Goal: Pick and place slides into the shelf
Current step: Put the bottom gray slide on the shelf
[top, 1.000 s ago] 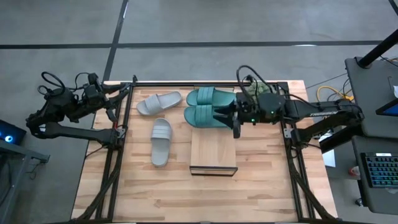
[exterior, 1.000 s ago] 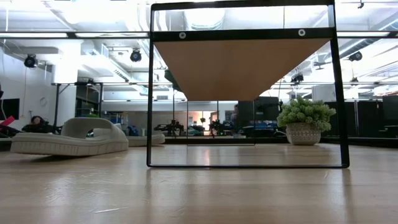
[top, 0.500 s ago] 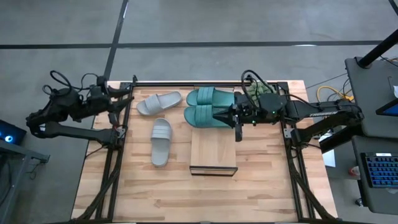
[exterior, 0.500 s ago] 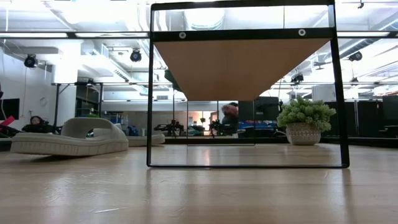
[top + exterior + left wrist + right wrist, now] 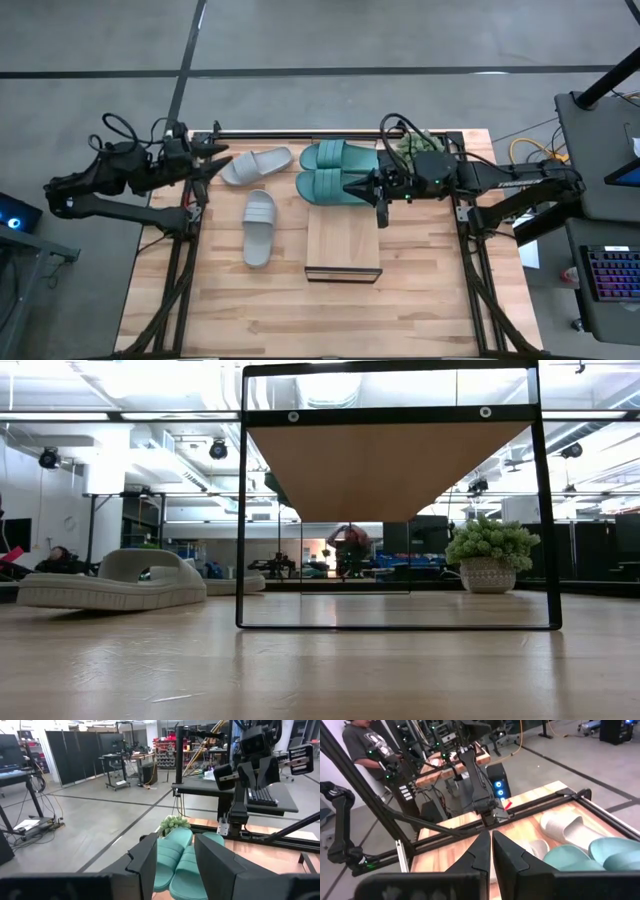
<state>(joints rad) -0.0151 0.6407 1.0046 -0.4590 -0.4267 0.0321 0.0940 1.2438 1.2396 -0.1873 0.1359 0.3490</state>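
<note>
From above, the shelf [image 5: 343, 241] lies mid-table, bare wood [image 5: 420, 300] open around it; 2 teal slides [image 5: 335, 171] sit at its far end, 2 grey slides [image 5: 258, 200] to its left. The right gripper [image 5: 352, 185], fingers closed on nothing, hovers over the teal pair. The left gripper [image 5: 222, 160], fingers parted and empty, hangs near the table's far-left corner. Low view: the shelf's dark frame stands upright, a potted plant [image 5: 491, 554] behind. Left wrist view: parted fingers [image 5: 220, 862] frame the teal slides. Right wrist view: fingers [image 5: 480, 851] pressed together, with a person [image 5: 367, 745] standing beyond the table.
</note>
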